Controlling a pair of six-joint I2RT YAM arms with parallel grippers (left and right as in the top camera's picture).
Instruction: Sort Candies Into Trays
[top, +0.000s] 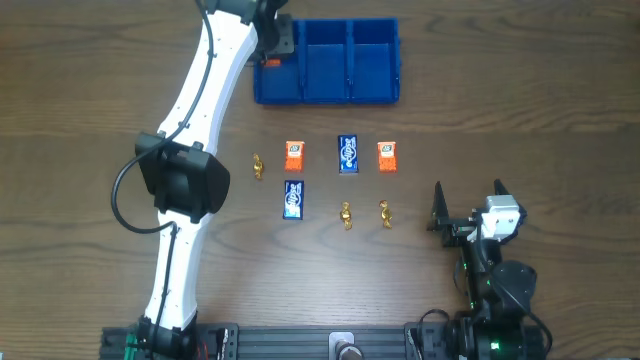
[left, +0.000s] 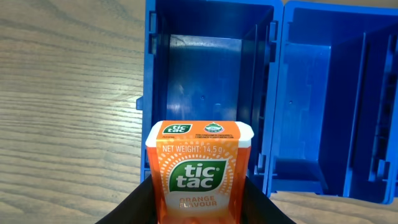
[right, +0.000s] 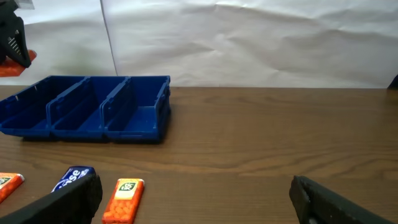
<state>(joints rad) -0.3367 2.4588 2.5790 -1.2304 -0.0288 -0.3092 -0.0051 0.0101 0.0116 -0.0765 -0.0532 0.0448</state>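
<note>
My left gripper (top: 272, 42) hangs over the blue three-compartment tray (top: 385, 62), opening around an orange candy box (left: 200, 167). In the left wrist view the box sits upright between the fingers, above the near wall of the tray's leftmost compartment (left: 205, 74). On the table lie two orange boxes (top: 294, 155) (top: 387, 156), two blue boxes (top: 348, 154) (top: 293, 199) and three gold wrapped candies (top: 258, 165) (top: 346, 216) (top: 385, 213). My right gripper (top: 468, 203) stands open, low at the right, holding nothing.
The tray's middle and right compartments (left: 336, 93) look empty. A white wall backs the table in the right wrist view, where the tray (right: 87, 106) sits far left. Bare wood lies right of the candies.
</note>
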